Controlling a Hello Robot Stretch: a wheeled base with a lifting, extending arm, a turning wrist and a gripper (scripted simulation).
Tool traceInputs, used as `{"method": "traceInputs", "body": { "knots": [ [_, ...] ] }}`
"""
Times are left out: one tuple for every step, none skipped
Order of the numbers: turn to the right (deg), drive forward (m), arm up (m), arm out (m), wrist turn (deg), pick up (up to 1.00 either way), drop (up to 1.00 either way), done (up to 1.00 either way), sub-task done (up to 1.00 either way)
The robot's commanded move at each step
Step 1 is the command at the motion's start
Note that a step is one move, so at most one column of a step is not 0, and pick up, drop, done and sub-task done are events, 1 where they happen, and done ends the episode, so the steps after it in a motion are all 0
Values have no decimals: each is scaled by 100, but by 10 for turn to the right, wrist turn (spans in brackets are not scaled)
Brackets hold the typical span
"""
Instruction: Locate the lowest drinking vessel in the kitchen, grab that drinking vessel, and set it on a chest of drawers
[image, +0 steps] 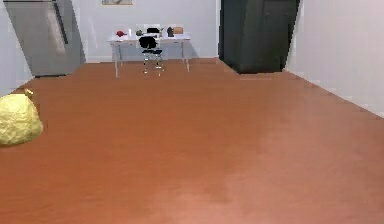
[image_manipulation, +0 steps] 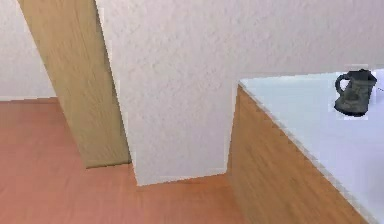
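1. Target position. A dark, mug-like drinking vessel (image_manipulation: 355, 92) stands upright on a white worktop (image_manipulation: 295, 115), close to the far edge of that worktop, at the arm side view's right. Its long axis is vertical. A handle projects on its left side, as seen in the arm side view.

2. Governing relation. The vessel lies well toward the arm side view's right and far up it. In my judgement, the base must reposition along the worktop's wooden side panel (image_manipulation: 270, 165) until the vessel comes near the middle of that view. Only then can the arm be raised above the worktop's near edge and extended across it.

3. Gripper. The state of the gripper cannot be told from here. Confirm it before any reach.

4. Surroundings. A tall wooden panel (image_manipulation: 78, 80) stands against the white wall, well apart from the worktop's corner. Ahead, across open brown floor, a white table (image: 182, 40) carries several small items, with a black chair (image: 151, 52) at its near edge. A yellow lumpy object (image: 18, 120) sits at the forward view's left.

5. Task status. As judged, the vessel is located but not yet grabbed.
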Motion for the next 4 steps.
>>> {"method": "traceInputs", "body": {
  "knots": [
    [0,100,0,0,0,0,0,0,0],
    [0,100,0,0,0,0,0,0,0],
    [-30,0,0,0,0,0,0,0,0],
    [0,100,0,0,0,0,0,0,0]
  ]
}}
